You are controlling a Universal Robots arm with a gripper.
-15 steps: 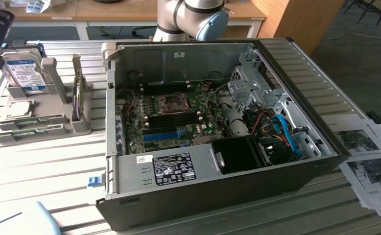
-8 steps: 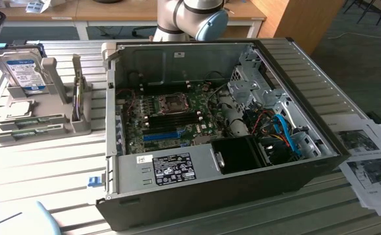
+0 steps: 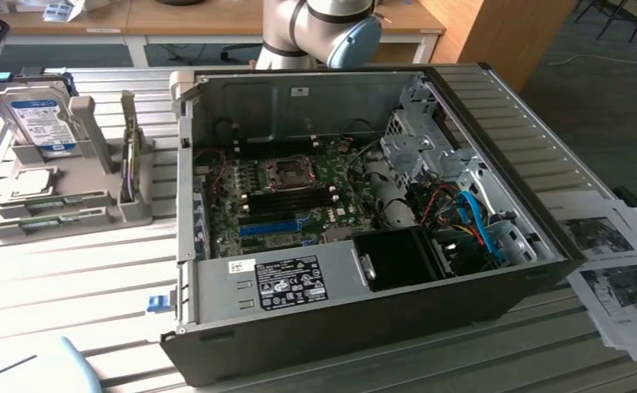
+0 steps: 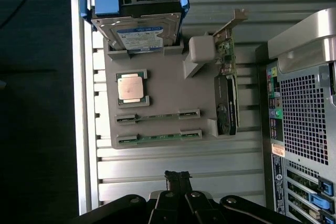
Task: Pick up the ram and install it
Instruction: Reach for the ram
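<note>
Hangs above the bench (image 4: 220, 166) with gripper (image 4: 177, 178) pinched closed, holding nothing. Finds the ram (image 4: 157, 138) standing on edge in the grey holder (image 4: 168, 85), just beside a second stick (image 4: 157, 116). Risks jabbing it if lowered closed, or disturbing that second stick.

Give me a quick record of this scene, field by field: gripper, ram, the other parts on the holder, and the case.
gripper: shut, holding nothing, over the table short of the holder
ram: standing on edge in the holder, untouched
second ram: beside the first, same holder
drive: propped tilted at the holder's end
cpu: flat, between drive and ram
card: on edge, on the holder's side toward the case
case: open, motherboard exposed
</note>
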